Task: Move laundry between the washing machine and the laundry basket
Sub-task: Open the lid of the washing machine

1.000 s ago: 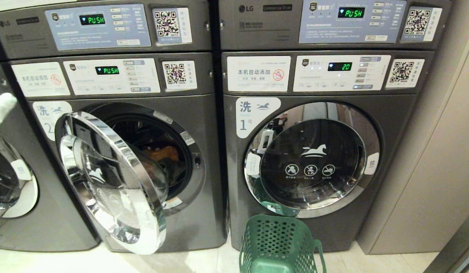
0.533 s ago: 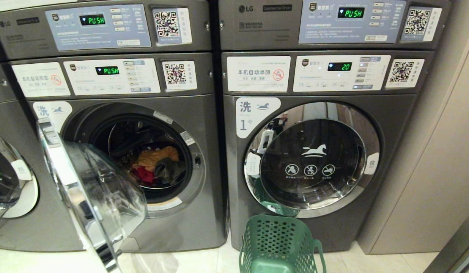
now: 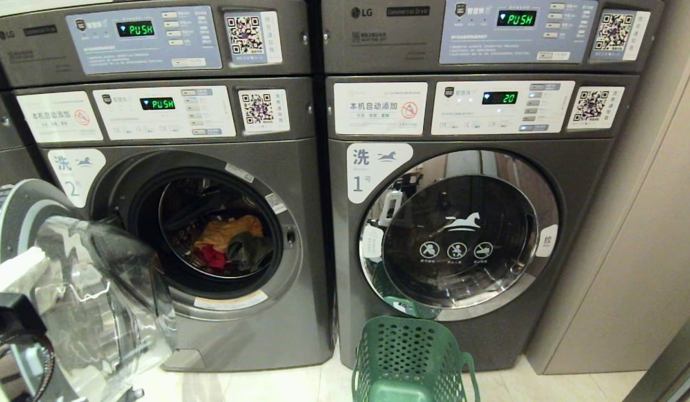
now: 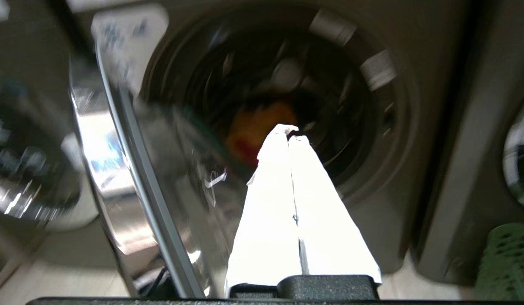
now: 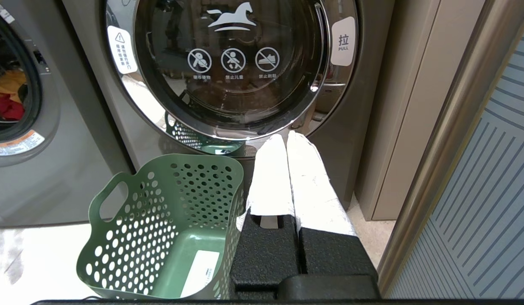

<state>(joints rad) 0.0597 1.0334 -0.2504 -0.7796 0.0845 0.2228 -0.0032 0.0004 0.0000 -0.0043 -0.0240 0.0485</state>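
A: Far left first. What's at the edge?
B: Left end effector (image 4: 290,137), low at the head view's left edge, fingers pressed together, nothing between them. It points at the open drum.
A: Door?
B: Washer door (image 3: 94,290) swung wide to the left, glass bowl facing out, just beside that end effector. Can't tell if they touch.
A: Machine itself?
B: Washing machine (image 3: 300,234) marked 2, display reads PUSH. Laundry (image 3: 230,245) sits in the drum: orange piece on top, red at lower left, dark grey to the right.
A: Next over?
B: Second washer (image 3: 579,184) marked 1, door closed, display shows 20. Dryers stacked above both.
A: Basket?
B: Green laundry basket (image 3: 412,357) on the floor (image 3: 278,385) in front of washer 1, upright, perforated walls, only a white label on its bottom in the right wrist view.
A: Right arm?
B: Right end effector (image 5: 286,137) held back from the basket, closed tight, empty, aimed at washer 1's door. Beige wall panel (image 3: 646,251) at far right.
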